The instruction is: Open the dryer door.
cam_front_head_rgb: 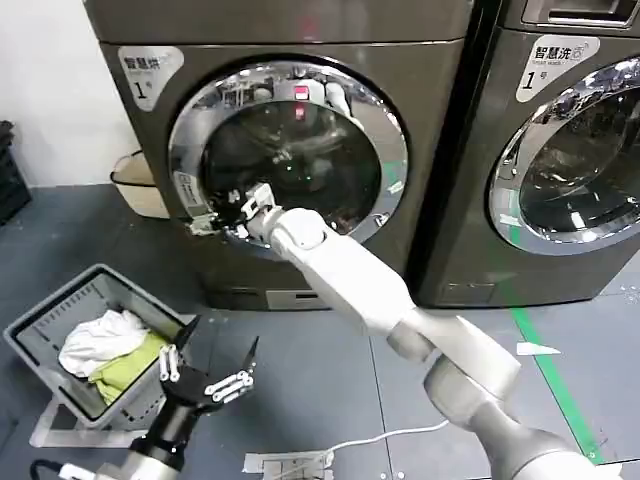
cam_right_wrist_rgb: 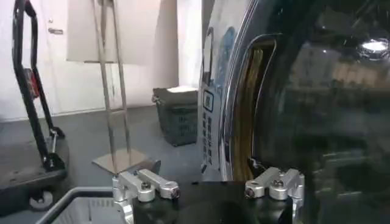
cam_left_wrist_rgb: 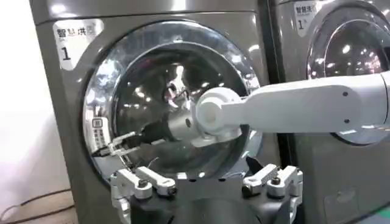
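Two machines stand side by side; the dryer door [cam_front_head_rgb: 288, 150] on your left-hand unit sits flush and closed, chrome ring around dark glass. Your right gripper [cam_front_head_rgb: 212, 219] is at the door's left rim, by the handle recess; fingers spread there, with no clear grasp on anything. Your left gripper [cam_front_head_rgb: 206, 362] hovers low with jaws wide apart, just beside the laundry basket [cam_front_head_rgb: 60, 310] of clothes on the floor.

The right arm stretches forward and up, wrist bent left, its right gripper [cam_front_head_rgb: 222, 212] parted. The left gripper [cam_front_head_rgb: 205, 372] hangs low by the floor, fingers spread wide, idle.
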Motion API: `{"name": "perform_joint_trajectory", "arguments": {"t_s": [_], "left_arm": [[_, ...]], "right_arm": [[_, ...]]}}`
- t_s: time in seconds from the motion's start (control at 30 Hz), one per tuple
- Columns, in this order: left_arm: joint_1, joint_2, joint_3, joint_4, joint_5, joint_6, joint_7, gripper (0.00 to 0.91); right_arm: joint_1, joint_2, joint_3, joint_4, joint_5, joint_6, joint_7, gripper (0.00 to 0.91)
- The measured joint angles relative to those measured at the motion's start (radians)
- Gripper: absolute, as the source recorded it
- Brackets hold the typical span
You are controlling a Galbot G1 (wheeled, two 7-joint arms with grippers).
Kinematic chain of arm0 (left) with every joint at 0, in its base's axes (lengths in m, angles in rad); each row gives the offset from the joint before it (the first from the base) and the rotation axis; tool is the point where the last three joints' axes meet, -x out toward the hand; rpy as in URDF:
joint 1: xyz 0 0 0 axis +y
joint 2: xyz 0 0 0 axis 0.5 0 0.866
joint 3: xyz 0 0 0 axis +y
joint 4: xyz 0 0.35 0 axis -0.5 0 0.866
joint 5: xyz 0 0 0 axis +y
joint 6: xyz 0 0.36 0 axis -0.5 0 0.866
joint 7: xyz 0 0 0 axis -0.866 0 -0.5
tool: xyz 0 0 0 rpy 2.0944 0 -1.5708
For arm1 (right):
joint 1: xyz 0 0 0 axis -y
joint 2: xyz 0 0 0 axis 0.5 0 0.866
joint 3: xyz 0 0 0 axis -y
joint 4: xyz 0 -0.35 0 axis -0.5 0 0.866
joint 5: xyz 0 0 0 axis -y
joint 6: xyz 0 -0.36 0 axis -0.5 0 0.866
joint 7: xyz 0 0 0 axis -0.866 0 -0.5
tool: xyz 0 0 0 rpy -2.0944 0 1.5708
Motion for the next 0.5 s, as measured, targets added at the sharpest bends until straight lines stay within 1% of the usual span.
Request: {"name": "perform_joint_trajectory", "arguments": {"t_s": [0.5], "left_arm": [[0.001,0.000,-0.001,-0.002,0.000,-0.001,0.000,0.907]], "right_arm": [[-0.001,0.001,-0.029,0.050,0.001,0.019,-0.114,0.907]]}}
